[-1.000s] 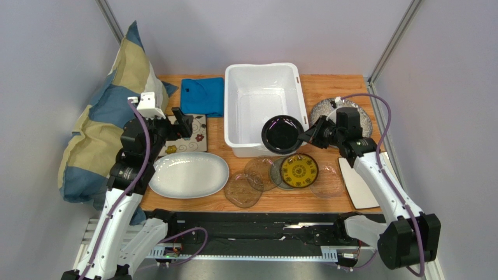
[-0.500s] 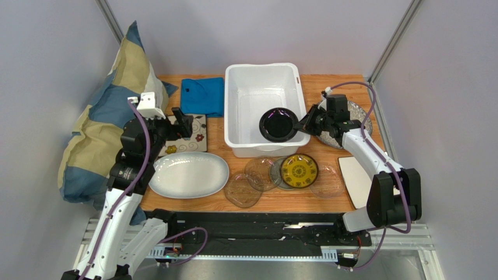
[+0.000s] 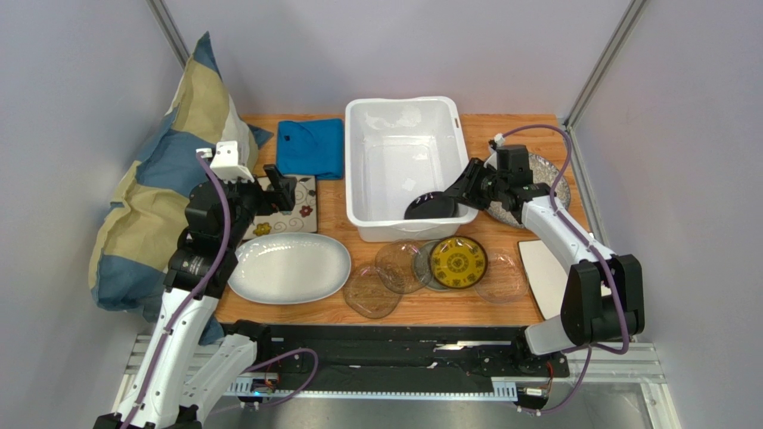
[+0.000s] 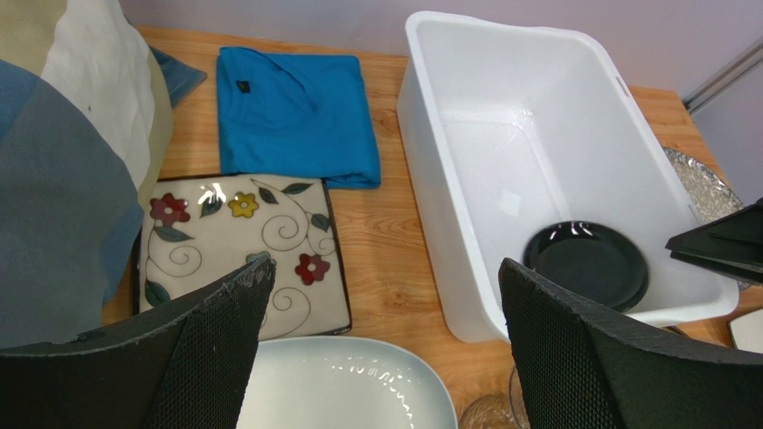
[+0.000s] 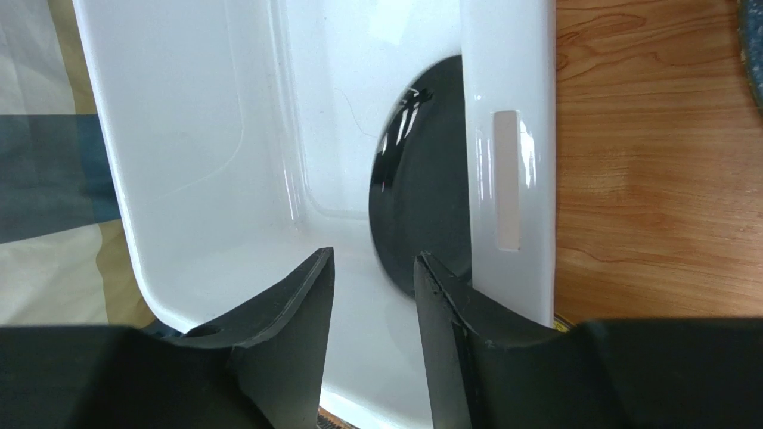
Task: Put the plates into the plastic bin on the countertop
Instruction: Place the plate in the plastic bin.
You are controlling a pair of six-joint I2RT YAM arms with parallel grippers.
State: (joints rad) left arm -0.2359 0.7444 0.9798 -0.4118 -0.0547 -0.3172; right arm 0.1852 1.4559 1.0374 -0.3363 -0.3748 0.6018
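Ten plates [image 3: 288, 268], one bin [image 3: 398, 229], one cloth [image 3: 310, 147]

Sm plate [image 4: 587, 264] in bin [image 4: 537, 89]; cloth [image 4: 295, 112] L of bin.

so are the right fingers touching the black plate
Apart. The left wrist view shows the black plate lying in the bin, with white bin wall visible between it and the right fingers.
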